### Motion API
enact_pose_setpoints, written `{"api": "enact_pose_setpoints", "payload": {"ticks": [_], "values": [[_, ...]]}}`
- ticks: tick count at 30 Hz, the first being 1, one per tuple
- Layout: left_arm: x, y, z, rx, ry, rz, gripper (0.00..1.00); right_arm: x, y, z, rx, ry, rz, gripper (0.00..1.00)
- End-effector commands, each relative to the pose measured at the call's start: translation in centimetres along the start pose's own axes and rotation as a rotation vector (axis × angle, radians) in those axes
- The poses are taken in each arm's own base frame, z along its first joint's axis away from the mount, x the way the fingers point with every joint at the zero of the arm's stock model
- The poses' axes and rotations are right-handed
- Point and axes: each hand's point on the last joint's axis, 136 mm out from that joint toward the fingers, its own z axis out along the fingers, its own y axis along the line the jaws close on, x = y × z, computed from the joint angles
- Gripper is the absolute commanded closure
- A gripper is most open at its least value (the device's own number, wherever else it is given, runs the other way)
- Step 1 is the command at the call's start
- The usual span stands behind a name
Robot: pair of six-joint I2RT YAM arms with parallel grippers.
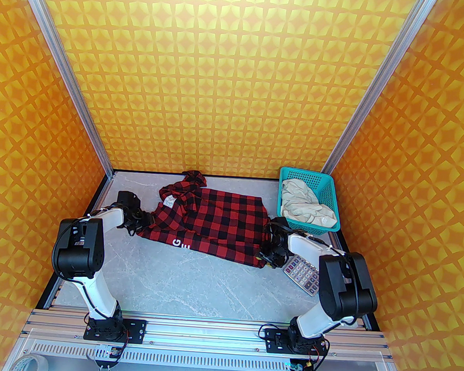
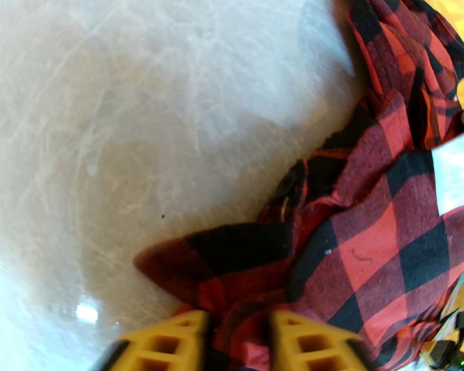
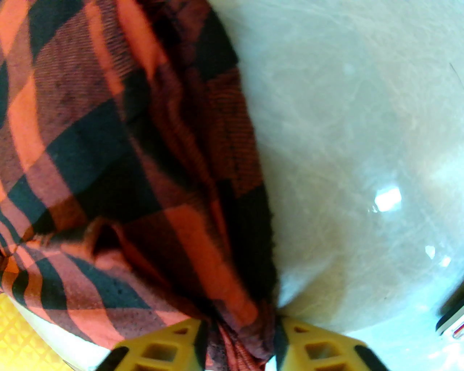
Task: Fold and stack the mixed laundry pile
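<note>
The red-and-black check shirt (image 1: 214,219) lies spread on the grey table, white letters along its near hem. My left gripper (image 1: 141,222) is at the shirt's left near corner. In the left wrist view its yellow fingers (image 2: 174,344) pinch bunched check cloth (image 2: 362,246) between them. My right gripper (image 1: 267,258) is at the shirt's right near corner. Its yellow fingers (image 3: 166,347) are closed on gathered check fabric (image 3: 127,163) in the right wrist view. The cream garment (image 1: 306,207) lies crumpled in the teal basket (image 1: 326,187) at the back right.
A grey calculator (image 1: 301,273) lies on the table just right of the right gripper, partly under the right arm. The basket stands against the right wall. Bare tabletop (image 1: 193,284) stretches between the shirt and the arm bases.
</note>
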Motion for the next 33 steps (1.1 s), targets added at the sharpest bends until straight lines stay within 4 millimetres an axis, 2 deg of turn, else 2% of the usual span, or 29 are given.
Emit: {"api": "enact_pose_setpoints", "payload": {"ticks": [1,5,8,11,14,20,24,25,26,27,28,29,30,33], "values": [[-0.2,0.6,-1.9,-0.004,-0.045,-0.022,0.98,-2.4,4.1,1.2,-0.102,-0.053,-0.068,0.77],[0.9,3.3,-4.5,-0.060,-0.075,-0.084,1.00,-3.4,6.1,1.4,-0.095,-0.059,-0.112,0.89],[3.0,6.0,-6.2,-0.140,-0.083,-0.145,1.00,-4.2,7.4,1.3,-0.095,-0.061,-0.138,0.95],[5.4,8.0,-7.4,-0.197,-0.084,-0.221,1.00,-4.4,7.5,0.9,-0.070,-0.057,-0.151,0.97],[7.3,8.7,-8.2,-0.216,-0.086,-0.266,1.00,-3.3,5.7,0.4,-0.016,-0.045,-0.164,0.97],[10.0,9.4,-9.9,-0.257,-0.078,-0.287,1.00,0.9,0.4,-0.5,0.089,0.002,-0.178,0.94],[10.9,10.3,-10.7,-0.302,-0.072,-0.271,1.00,1.8,-1.6,-1.6,0.128,-0.007,-0.178,0.93],[11.0,10.5,-10.7,-0.305,-0.070,-0.272,0.95,1.7,-1.9,-2.0,0.140,-0.015,-0.180,0.92],[11.0,10.7,-10.6,-0.310,-0.065,-0.279,0.80,1.6,-2.2,-2.2,0.151,-0.019,-0.181,0.88],[11.0,10.7,-10.6,-0.313,-0.057,-0.278,0.60,1.6,-2.3,-2.3,0.156,-0.018,-0.185,0.79],[11.0,10.8,-10.6,-0.314,-0.056,-0.279,0.47,1.6,-2.4,-2.5,0.163,-0.013,-0.188,0.70],[10.8,10.6,-10.8,-0.311,-0.063,-0.281,0.40,1.7,-2.5,-2.8,0.174,-0.007,-0.192,0.60],[10.4,10.4,-11.1,-0.307,-0.078,-0.278,0.36,1.7,-2.5,-3.2,0.172,-0.012,-0.194,0.55],[8.7,9.6,-12.9,-0.296,-0.136,-0.253,0.32,1.3,-2.1,-5.1,0.167,-0.059,-0.210,0.50]]}}
